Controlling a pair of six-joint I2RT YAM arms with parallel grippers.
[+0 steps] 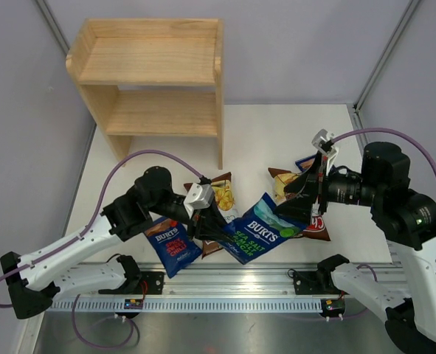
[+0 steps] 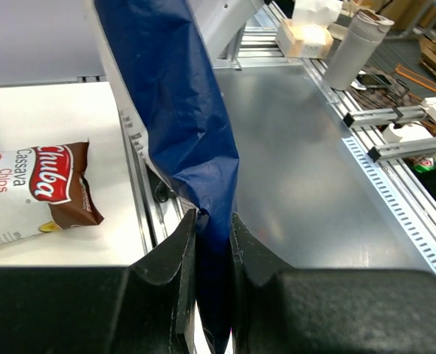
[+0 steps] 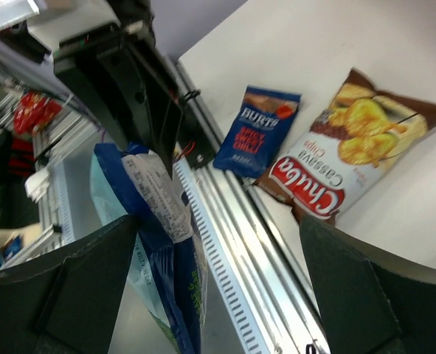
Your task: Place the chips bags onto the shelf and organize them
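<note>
Chips bags (image 1: 262, 230) are all off the shelf (image 1: 151, 63). Its two tiers stand bare, well beyond the reach line of both pincers. By this evidence no placement is complete, and every bag is left to place and arrange. Left pincer (image 2: 212, 218): jaws nearly closed, clamping one edge of the green-text Burts bag (image 2: 181, 110), which extends forward from the fingertips. Right pincer (image 3: 218, 228): jaws fully spread, gripping nothing. The same bag hangs between its fingers, close to one of them; contact cannot be determined. A red-label Burts bag (image 1: 172, 247) lies on the table just beneath the left pincer's wrist, and a Chuba bag (image 1: 219, 193) lies just beyond that wrist. A second Chuba bag (image 1: 282, 181) lies under the right pincer, partly hidden. Estimated next requirement: carry the clamped bag to a tier.
</note>
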